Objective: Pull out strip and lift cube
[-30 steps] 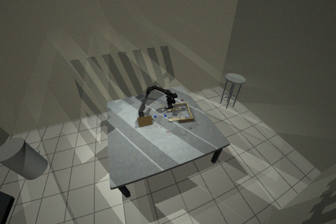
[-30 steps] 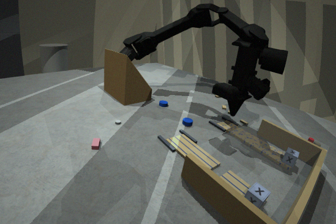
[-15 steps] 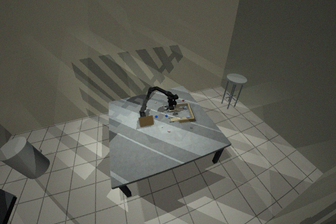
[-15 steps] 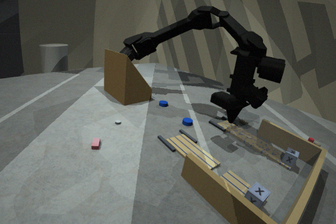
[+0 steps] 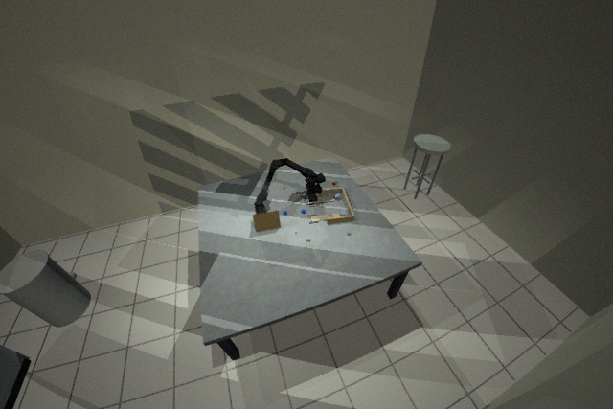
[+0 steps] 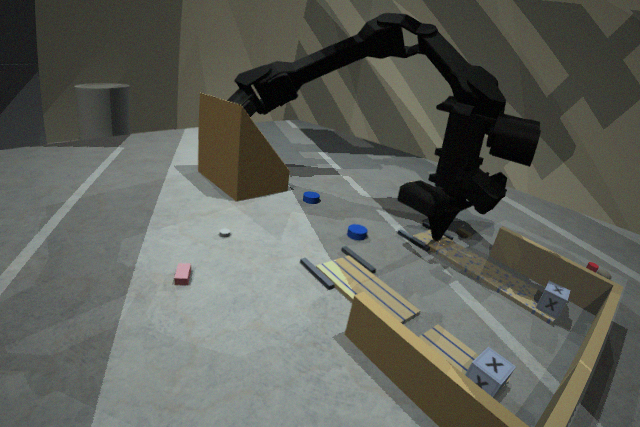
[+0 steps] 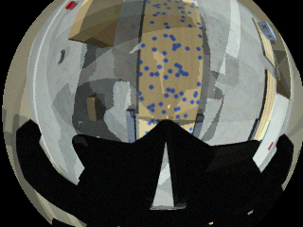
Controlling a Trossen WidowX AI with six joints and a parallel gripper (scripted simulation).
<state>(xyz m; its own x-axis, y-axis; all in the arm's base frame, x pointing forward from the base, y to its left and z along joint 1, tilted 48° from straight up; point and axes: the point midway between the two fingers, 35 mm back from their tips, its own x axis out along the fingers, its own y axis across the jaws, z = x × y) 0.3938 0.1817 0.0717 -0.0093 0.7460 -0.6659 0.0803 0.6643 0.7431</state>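
A speckled strip (image 6: 480, 267) (image 7: 170, 71) runs unbroken where it shows, with a grey X-marked cube (image 6: 554, 298) (image 5: 337, 195) on its far end. A striped strip (image 6: 379, 290) lies in two pieces with a gap; its farther piece (image 6: 448, 343) has another X-marked cube (image 6: 488, 373) (image 5: 343, 213) (image 7: 267, 30) at its far end. My gripper (image 6: 437, 236) (image 7: 166, 124) is shut with nothing between its fingers. It points down over the near end of the speckled strip; whether the tips touch it I cannot tell.
A wooden wall frame (image 6: 594, 329) (image 5: 350, 204) encloses the far ends of the strips. Dark rails (image 6: 413, 239) (image 6: 316, 273) flank their near ends. Blue discs (image 6: 356, 231) (image 6: 311, 197), a pink block (image 6: 182, 274) and a brown wedge (image 6: 219, 148) (image 5: 266, 220) stand towards the arm's base side.
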